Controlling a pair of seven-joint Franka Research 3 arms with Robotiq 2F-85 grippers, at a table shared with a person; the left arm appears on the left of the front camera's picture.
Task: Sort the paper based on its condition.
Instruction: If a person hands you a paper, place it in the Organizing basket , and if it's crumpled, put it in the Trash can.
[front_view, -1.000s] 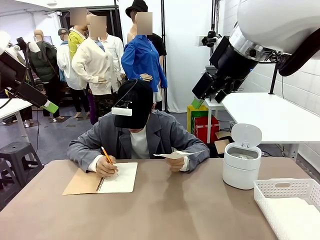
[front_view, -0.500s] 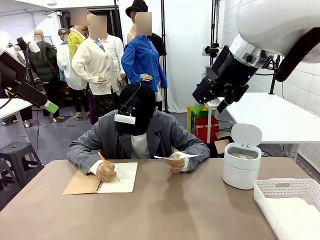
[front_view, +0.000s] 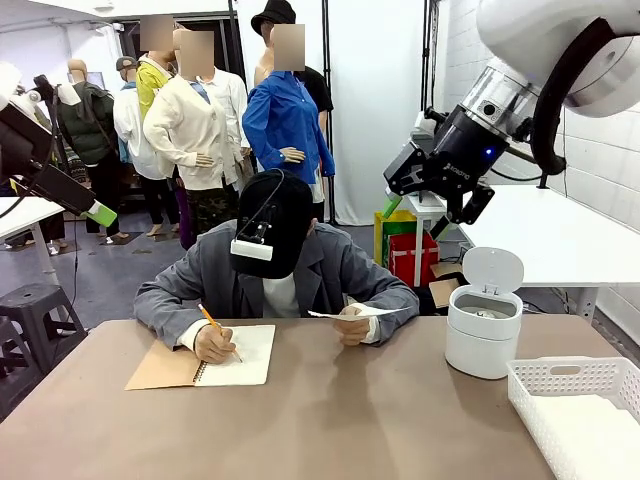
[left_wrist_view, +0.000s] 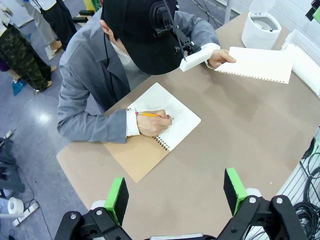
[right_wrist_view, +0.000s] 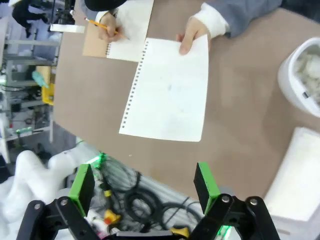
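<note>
My left robot hand (left_wrist_view: 176, 185) hangs high over the near edge of the brown desk (left_wrist_view: 235, 130), its green pads standing wide apart with nothing between them. My right robot hand (right_wrist_view: 142, 175) is also aloft, looking down on the desk from the bin side, and its pads are spread just as wide and empty. Nearest me on the right sits a white perforated plastic basket (front_view: 585, 410). Further across, on the left, a spiral-bound notebook with a brown cover (front_view: 205, 360) lies open and flat. The person's pencil hand (front_view: 212, 343) rests on its white page, gripping an orange pencil (front_view: 218, 325). Right of that, the person's other hand (front_view: 352, 325) pinches one corner of the paper (right_wrist_view: 170, 92). It is a single plain white sheet with a torn perforated edge, held out roughly level and lifted off the desk between the notebook and the bin. The person in a grey jacket (front_view: 330, 270) sits at the far edge, head bent over the notebook. At the far right stands a round white bin (front_view: 483, 335) with its lid tipped up.
</note>
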